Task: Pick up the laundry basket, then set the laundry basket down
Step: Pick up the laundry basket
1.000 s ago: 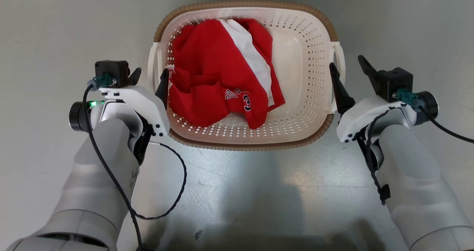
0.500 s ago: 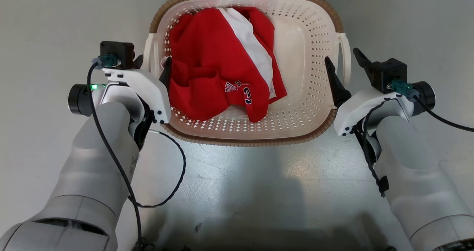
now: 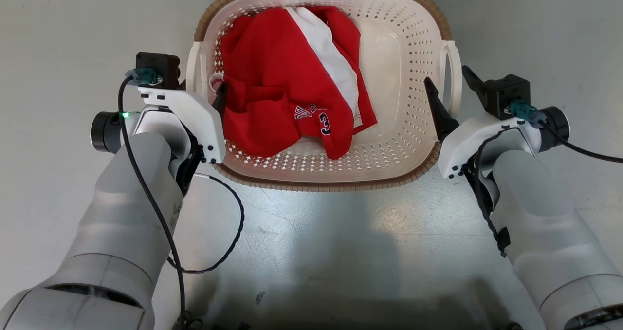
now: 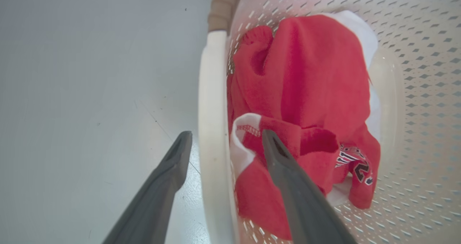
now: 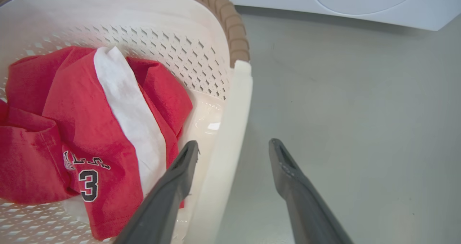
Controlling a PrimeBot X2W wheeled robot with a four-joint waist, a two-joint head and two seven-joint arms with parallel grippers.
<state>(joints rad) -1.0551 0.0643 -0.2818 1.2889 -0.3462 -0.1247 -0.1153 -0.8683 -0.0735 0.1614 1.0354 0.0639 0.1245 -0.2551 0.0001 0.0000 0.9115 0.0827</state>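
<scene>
The left hand (image 3: 203,82) and right hand (image 3: 446,74) spread; each straddles a laundry basket (image 3: 321,185) handle.

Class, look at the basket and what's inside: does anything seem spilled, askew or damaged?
Nothing stands out. The laundry basket sits level on the floor and looks unbroken. The crumpled red shirt lies wholly inside it, bunched toward the left.
</scene>
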